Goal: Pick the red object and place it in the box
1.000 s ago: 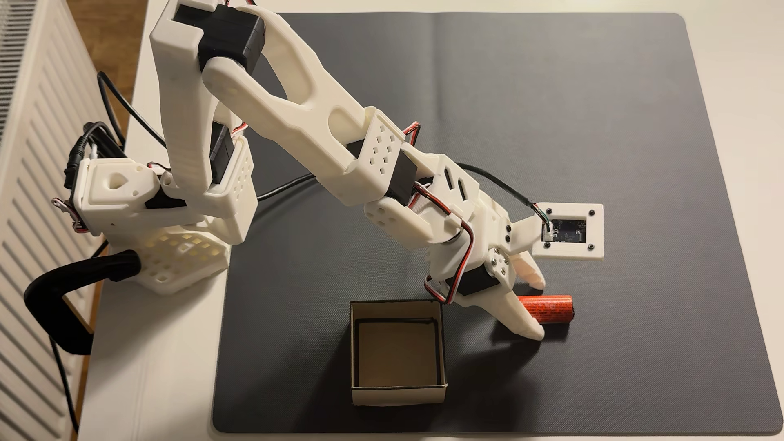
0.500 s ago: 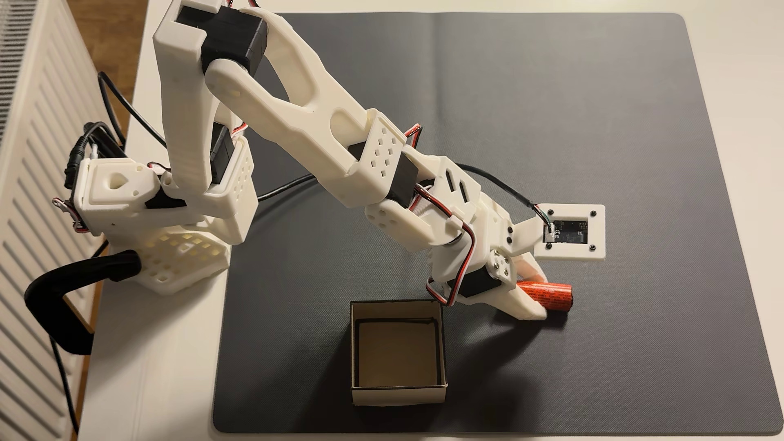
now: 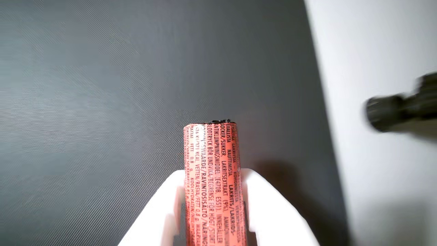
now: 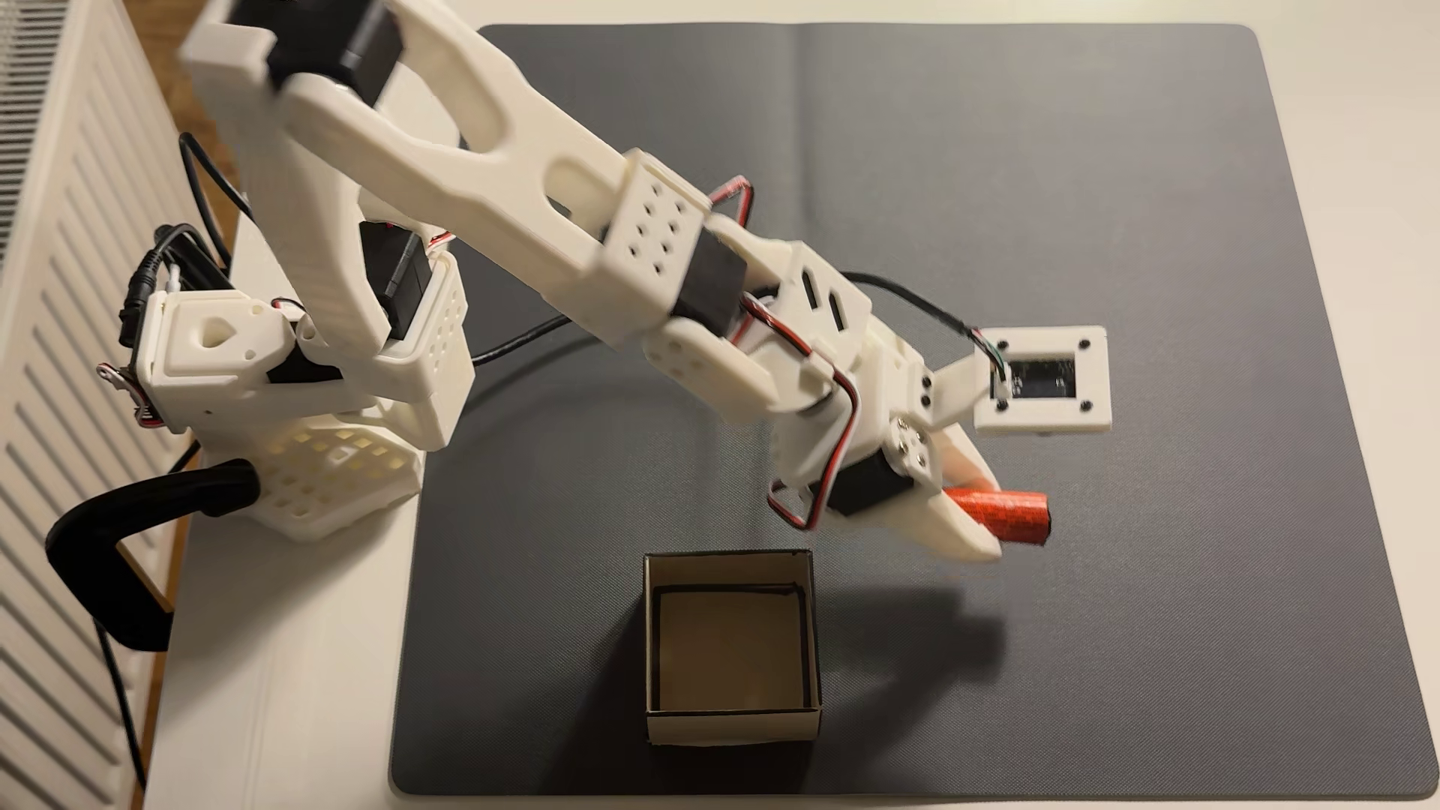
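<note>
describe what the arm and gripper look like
The arm is white 3D-printed plastic with oval cut-outs in its long link, perforated joint housings and black servo blocks. Red, black and white wires loop along the wrist. The gripper has two white tapered fingers. A white rectangular camera frame with black screws juts from the wrist, fed by a black cable.

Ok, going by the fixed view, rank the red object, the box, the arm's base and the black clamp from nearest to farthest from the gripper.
1. Red object: held in the gripper, sticking out to the right.
2. Box: on the mat, below and left of it.
3. Base: at the table's left edge.
4. Clamp: farthest left, just beyond the base.
</note>
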Available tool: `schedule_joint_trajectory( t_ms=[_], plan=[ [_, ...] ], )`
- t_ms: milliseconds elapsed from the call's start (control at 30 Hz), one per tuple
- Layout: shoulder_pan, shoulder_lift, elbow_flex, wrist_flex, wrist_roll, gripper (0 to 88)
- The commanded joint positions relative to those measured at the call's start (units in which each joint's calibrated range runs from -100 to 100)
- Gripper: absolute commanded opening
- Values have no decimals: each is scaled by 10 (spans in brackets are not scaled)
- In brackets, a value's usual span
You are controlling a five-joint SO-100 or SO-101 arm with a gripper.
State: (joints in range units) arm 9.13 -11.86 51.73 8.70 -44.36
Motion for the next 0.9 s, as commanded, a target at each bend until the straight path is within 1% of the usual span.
schedule_joint_trajectory(
  t_ms=[0,67,233,533,867],
  plan=[
    [-1,-119,-2,68,17,17],
    [2,-163,13,84,27,17],
    [43,-274,93,93,48,16],
    [120,-469,285,93,49,15],
    [136,-622,409,96,49,17]
  ],
)
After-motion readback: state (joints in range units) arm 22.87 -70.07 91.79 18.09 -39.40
